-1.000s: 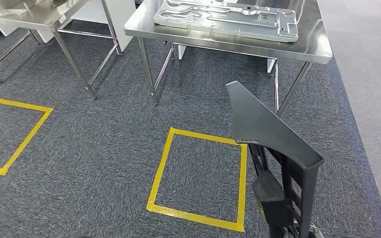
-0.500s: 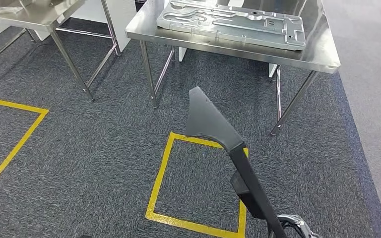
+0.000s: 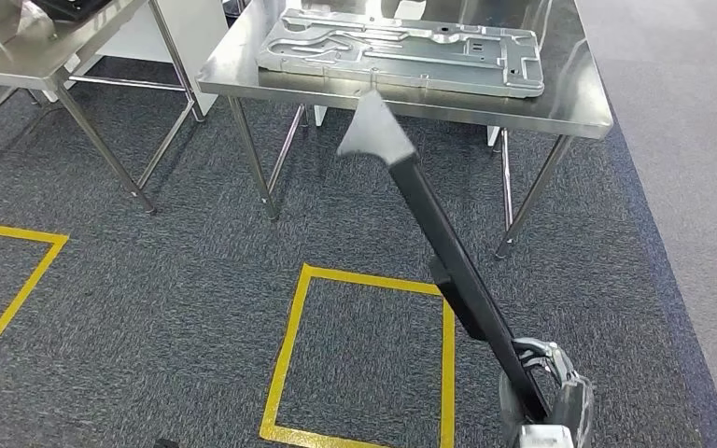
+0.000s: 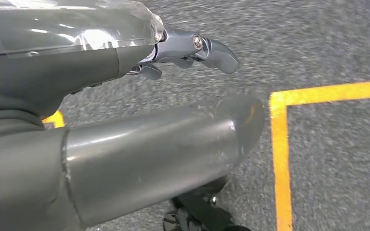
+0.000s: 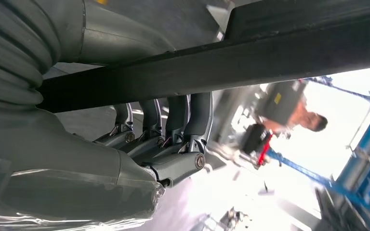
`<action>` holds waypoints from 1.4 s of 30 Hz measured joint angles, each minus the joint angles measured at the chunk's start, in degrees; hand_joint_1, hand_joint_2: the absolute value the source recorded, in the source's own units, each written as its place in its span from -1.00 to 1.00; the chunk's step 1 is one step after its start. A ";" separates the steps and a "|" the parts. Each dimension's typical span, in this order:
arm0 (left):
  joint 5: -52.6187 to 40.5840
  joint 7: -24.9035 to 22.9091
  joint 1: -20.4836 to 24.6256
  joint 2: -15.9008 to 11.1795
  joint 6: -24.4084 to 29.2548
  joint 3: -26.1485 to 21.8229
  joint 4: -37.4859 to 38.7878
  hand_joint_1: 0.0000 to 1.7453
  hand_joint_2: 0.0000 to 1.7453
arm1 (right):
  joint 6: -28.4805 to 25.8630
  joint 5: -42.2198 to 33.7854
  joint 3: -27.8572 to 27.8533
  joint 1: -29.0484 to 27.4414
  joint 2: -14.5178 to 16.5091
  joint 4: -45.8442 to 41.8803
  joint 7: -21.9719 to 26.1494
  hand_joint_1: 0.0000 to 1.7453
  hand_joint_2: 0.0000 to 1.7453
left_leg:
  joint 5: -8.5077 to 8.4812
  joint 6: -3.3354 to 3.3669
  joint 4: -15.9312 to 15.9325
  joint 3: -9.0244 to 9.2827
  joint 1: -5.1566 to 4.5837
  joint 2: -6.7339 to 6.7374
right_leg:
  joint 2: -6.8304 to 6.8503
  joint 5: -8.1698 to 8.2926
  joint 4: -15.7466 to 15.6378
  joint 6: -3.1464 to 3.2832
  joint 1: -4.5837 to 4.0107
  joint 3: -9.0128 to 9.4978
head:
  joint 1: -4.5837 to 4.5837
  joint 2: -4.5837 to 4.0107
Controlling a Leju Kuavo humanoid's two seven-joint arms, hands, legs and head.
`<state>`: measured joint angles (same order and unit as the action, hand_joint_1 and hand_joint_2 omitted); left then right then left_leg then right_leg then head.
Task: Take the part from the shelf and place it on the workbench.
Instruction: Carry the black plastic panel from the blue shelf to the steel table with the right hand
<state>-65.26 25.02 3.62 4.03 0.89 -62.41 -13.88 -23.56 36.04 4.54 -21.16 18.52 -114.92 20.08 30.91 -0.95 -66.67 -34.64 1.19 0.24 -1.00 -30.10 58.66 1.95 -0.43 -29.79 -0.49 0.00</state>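
Observation:
My right hand [image 3: 549, 399] grips the lower end of a long black part [image 3: 448, 261] at the bottom right of the head view. The part rises slanting up and to the left; its wide flat tip [image 3: 373, 131] is blurred and overlaps the front edge of the steel workbench [image 3: 579, 112]. In the right wrist view the fingers [image 5: 173, 130] wrap around the black part [image 5: 270, 53] with the thumb on the other side. My left hand [image 4: 125, 106] hangs over the carpet holding nothing, fingers [image 4: 207, 48] loosely extended.
A large silver metal panel [image 3: 401, 47] lies on the workbench. A second steel table [image 3: 47, 56] stands at the left. Yellow tape squares [image 3: 289, 364] mark the grey carpet in front. A person [image 5: 298, 115] and blue racking appear blurred in the right wrist view.
The part has swung from near upright at the right to a long slant toward the workbench, its tip now at the bench's edge. The camera has shifted and the bench is closer.

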 joint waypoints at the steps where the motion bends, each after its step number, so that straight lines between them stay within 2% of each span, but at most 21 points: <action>1: -0.49 -0.15 0.20 -0.07 -0.16 0.22 0.01 -1.00 -1.00 | -1.58 0.69 1.09 2.22 -0.27 0.99 -1.49 1.00 1.00 | -1.77 0.14 2.78 0.55 -0.17 0.03 | -0.02 -0.41 0.07 -0.19 0.00 0.52 | -0.03 -0.01; 2: -0.94 -0.34 0.49 -0.11 -0.29 0.48 0.02 -1.00 -1.00 | -3.04 1.49 2.15 4.48 -0.51 2.04 -2.77 1.00 1.00 | -2.70 0.38 4.76 0.99 -0.39 0.05 | -0.03 -0.71 0.11 -0.46 0.00 0.76 | 0.05 -0.01; 4: -1.70 -0.93 1.02 -0.13 -0.40 1.00 0.04 -1.00 -1.00 | -5.74 3.95 4.20 8.79 -1.15 4.35 -5.41 1.00 1.00 | -2.66 1.09 6.03 0.97 -0.78 0.05 | -0.02 -0.94 0.20 -1.16 0.00 0.88 | 0.14 -0.01; 7: -2.49 -1.79 1.56 -0.19 -0.48 1.70 0.04 -1.00 -1.00 | -8.01 9.04 6.58 14.62 -2.75 7.07 -9.65 1.00 1.00 | -2.86 2.17 7.22 2.03 -0.46 -0.17 | 0.17 -1.33 1.79 -2.11 0.05 0.43 | 0.13 0.00; 9: -2.69 -2.07 1.88 -0.24 -0.61 2.19 0.04 -1.00 -1.00 | -8.11 12.00 7.56 18.35 -4.06 8.35 -11.94 1.00 1.00 | -2.67 2.53 7.78 2.95 -0.22 -0.19 | 0.40 -3.16 6.65 -2.77 0.32 -2.48 | -0.16 0.00; 11: -2.93 -2.17 2.04 -0.29 -0.73 2.43 0.04 -1.00 -1.00 | -6.73 13.91 8.20 21.31 -5.41 9.58 -13.99 1.00 1.00 | -2.15 2.63 7.89 3.58 -0.11 -0.21 | 0.53 -5.30 13.45 -3.48 0.79 -7.43 | -0.27 -0.01; 12: -3.05 -2.21 2.05 -0.29 -0.78 2.46 0.04 -1.00 -1.00 | -5.48 14.50 8.45 22.33 -6.05 10.19 -15.06 1.00 1.00 | -1.79 2.56 7.89 3.96 -0.04 -0.28 | 0.60 -5.43 15.47 -3.77 1.04 -9.44 | -0.24 -0.01; 13: -3.16 -2.23 2.04 -0.29 -0.83 2.48 0.04 -1.00 -1.00 | -4.06 15.06 8.69 23.12 -6.67 10.81 -16.13 1.00 1.00 | -1.36 2.44 7.89 4.48 0.07 -0.39 | 0.67 -4.41 15.54 -4.02 1.24 -10.54 | -0.25 -0.01; 15: -3.28 -2.30 2.05 -0.29 -0.95 2.51 0.04 -1.00 -1.00 | -1.09 16.63 9.26 24.61 -7.87 12.06 -18.28 1.00 1.00 | -0.36 2.04 7.92 5.83 0.35 -0.61 | 0.81 0.81 10.13 -4.14 1.50 -9.90 | -0.28 -0.01; 16: -3.34 -2.35 2.09 -0.29 -1.02 2.53 0.04 -1.00 -1.00 | 0.57 17.87 9.61 25.56 -8.53 12.87 -19.41 1.00 1.00 | 0.16 1.75 7.95 6.58 0.45 -0.69 | 0.88 3.35 6.68 -4.10 1.50 -9.08 | -0.28 -0.01; 18: -3.43 -2.49 2.33 -0.31 -1.20 2.55 0.04 -1.00 -1.00 | 4.49 21.45 10.54 27.82 -9.91 14.96 -21.84 1.00 1.00 | 0.98 1.01 8.25 7.30 0.49 -0.69 | 1.11 5.34 2.11 -3.51 1.10 -8.10 | -0.43 -0.01; 22: -3.57 -2.74 2.84 -0.37 -1.51 2.62 0.07 -1.00 -1.00 | 9.57 29.35 13.14 30.77 -12.24 18.96 -25.40 1.00 1.00 | 1.40 -0.34 7.14 8.32 0.42 -0.57 | 1.00 5.00 0.77 -1.59 0.93 -6.57 | -0.38 -0.01; 24: -3.57 -2.83 3.02 -0.43 -1.63 2.63 0.07 -1.00 -1.00 | 10.37 32.02 14.59 31.93 -12.91 20.39 -26.37 1.00 1.00 | 2.96 -0.41 2.51 5.98 0.50 -0.56 | 0.98 4.53 0.53 -0.78 0.89 -5.55 | -0.06 -0.01; 27: -3.57 -2.97 2.96 -0.56 -1.70 2.63 0.07 -1.00 -1.00 | 11.41 36.23 16.37 33.31 -13.92 22.06 -27.42 1.00 1.00 | 6.71 -0.43 -7.10 -1.13 0.27 -0.55 | 0.82 3.43 0.52 -0.19 0.45 -4.48 | 0.31 0.00; 28: -3.57 -3.06 2.85 -0.58 -1.72 2.63 0.07 -1.00 -1.00 | 11.88 38.02 16.96 33.58 -14.38 22.58 -27.75 1.00 1.00 | 6.64 -0.36 -7.76 -2.56 0.18 -0.55 | 0.76 2.98 0.52 -0.13 0.27 -3.95 | 0.32 0.00; 29: -3.57 -3.14 2.77 -0.58 -1.72 2.63 0.07 -1.00 -1.00 | 12.34 39.65 17.54 33.84 -14.86 23.11 -28.06 1.00 1.00 | 5.22 -0.16 -6.44 -3.03 0.09 -0.55 | 0.72 2.51 0.53 -0.12 0.11 -3.30 | 0.33 0.00; 31: -3.57 -3.21 2.67 -0.68 -1.73 2.63 0.07 -1.00 -1.00 | 12.86 41.41 18.40 34.45 -15.67 24.11 -28.39 1.00 1.00 | -0.55 0.69 0.09 -2.07 -0.24 -0.54 | 0.72 1.53 0.52 -0.23 -0.09 -2.01 | 0.28 -0.01; 33: -3.58 -3.23 2.64 -0.88 -1.76 2.63 0.08 -1.00 -1.00 | 13.14 42.29 18.98 35.24 -16.19 24.95 -28.60 1.00 1.00 | -3.77 1.51 5.05 -1.28 -0.78 -0.50 | 0.58 0.85 0.57 -0.65 -0.18 -1.50 | 0.19 -0.01; 35: -3.59 -3.37 2.59 -1.03 -1.79 2.63 0.09 -1.00 -1.00 | 13.54 43.74 19.57 35.99 -16.63 25.54 -28.84 1.00 1.00 | -4.07 2.05 6.23 -1.17 -1.07 -0.53 | 0.41 0.78 0.86 -1.37 -0.19 -1.41 | 0.14 -0.01; 38: -3.59 -3.69 2.70 -1.10 -1.82 2.63 0.09 -1.00 -1.00 | 14.23 46.39 20.53 37.13 -17.45 26.26 -28.99 1.00 1.00 | -4.76 2.82 7.17 0.23 -0.62 -0.66 | 0.50 0.03 2.98 -2.46 -0.07 -1.97 | 0.05 0.00; 42: -3.65 -3.82 2.80 -1.12 -1.93 2.63 0.09 -1.00 -1.00 | 15.02 49.95 22.33 39.45 -18.67 27.38 -29.04 1.00 1.00 | -4.12 3.22 7.53 1.12 -0.48 -0.66 | 0.68 -4.38 14.67 -3.72 0.75 -9.74 | -0.13 -0.01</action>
<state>-68.91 21.20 6.42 2.91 -1.04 -59.78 -13.79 -8.53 85.99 26.87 18.29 -0.15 -87.54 -8.96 26.79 2.27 -59.14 -33.51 0.71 -0.42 -0.32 -34.48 73.33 -1.76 0.32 -39.53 -0.62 -0.01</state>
